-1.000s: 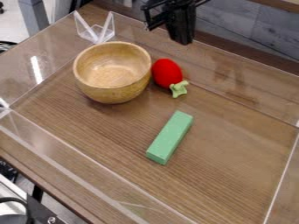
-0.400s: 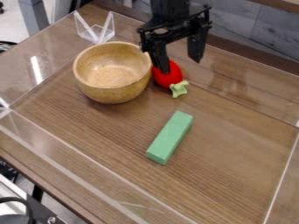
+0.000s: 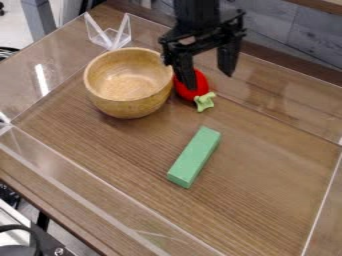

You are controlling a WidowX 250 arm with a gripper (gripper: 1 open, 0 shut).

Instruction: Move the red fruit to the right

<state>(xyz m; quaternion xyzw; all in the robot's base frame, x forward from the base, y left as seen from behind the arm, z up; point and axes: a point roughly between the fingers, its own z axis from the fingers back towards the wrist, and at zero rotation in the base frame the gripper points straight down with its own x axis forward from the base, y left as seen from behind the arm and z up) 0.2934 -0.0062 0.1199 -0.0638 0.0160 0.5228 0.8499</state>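
The red fruit (image 3: pixel 195 85) is a small red toy with a green leafy cap, lying on the wooden table just right of the wooden bowl (image 3: pixel 128 82). My black gripper (image 3: pixel 205 71) hangs straight down over it, open. One finger stands over the fruit, and the other right of it. Whether either finger touches the fruit cannot be told. The left finger partly hides the fruit.
A green rectangular block (image 3: pixel 195 156) lies in front of the fruit, angled. Clear plastic walls (image 3: pixel 27 155) fence the table on all sides. A clear plastic piece (image 3: pixel 107 32) stands behind the bowl.
The gripper came down from the top edge to the fruit and went from shut to open, its left finger now over the fruit and the other right of it. The fruit, bowl and block have not moved.
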